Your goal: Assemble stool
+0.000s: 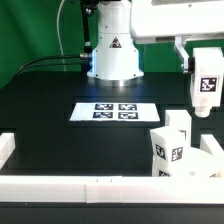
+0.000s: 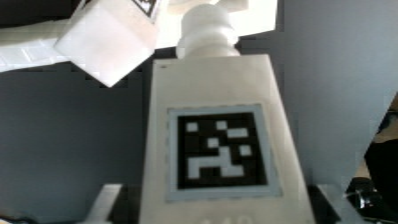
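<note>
My gripper [image 1: 204,68] hangs at the exterior view's upper right, shut on a white stool leg [image 1: 207,90] that shows a black-and-white tag, and holds it in the air. In the wrist view the same leg [image 2: 222,110] fills the picture between my fingers [image 2: 107,203], its tag facing the camera and its narrow peg end [image 2: 210,30] pointing away. Below the held leg, at the exterior view's lower right, stand more white stool parts: a tagged leg [image 1: 170,148] and what looks like the seat [image 1: 203,161], partly cut off by the edge.
The marker board [image 1: 115,111] lies on the black table in the middle. White border rails run along the exterior view's left [image 1: 8,150] and front [image 1: 90,186]. The arm's base [image 1: 113,55] stands at the back.
</note>
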{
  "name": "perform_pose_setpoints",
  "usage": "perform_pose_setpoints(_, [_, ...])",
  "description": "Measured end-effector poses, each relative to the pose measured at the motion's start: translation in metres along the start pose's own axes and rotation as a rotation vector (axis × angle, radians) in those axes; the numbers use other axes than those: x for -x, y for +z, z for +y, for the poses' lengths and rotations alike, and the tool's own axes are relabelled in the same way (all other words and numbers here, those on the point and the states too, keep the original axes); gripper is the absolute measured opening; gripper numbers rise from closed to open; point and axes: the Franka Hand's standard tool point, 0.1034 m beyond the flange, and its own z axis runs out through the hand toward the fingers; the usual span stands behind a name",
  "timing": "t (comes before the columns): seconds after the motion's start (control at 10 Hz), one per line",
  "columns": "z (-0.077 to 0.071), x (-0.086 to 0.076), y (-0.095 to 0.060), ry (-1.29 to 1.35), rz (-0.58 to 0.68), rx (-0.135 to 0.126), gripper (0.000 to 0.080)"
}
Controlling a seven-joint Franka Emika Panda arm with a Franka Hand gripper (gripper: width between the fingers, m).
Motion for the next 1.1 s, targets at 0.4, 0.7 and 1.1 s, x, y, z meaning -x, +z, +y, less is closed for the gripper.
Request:
perform_pose_setpoints(0.4, [-0.022, 0.026, 0.027, -0.007, 0.084, -0.027, 0.0334])
perform_pose_setpoints(0.7, [-0.02, 0.025, 0.028, -0.019, 0.112, -0.03, 0.0335])
perform_pose_setpoints(1.1, [-0.005, 0.042, 0.056, -0.079, 0.185, -0.005, 0.0335])
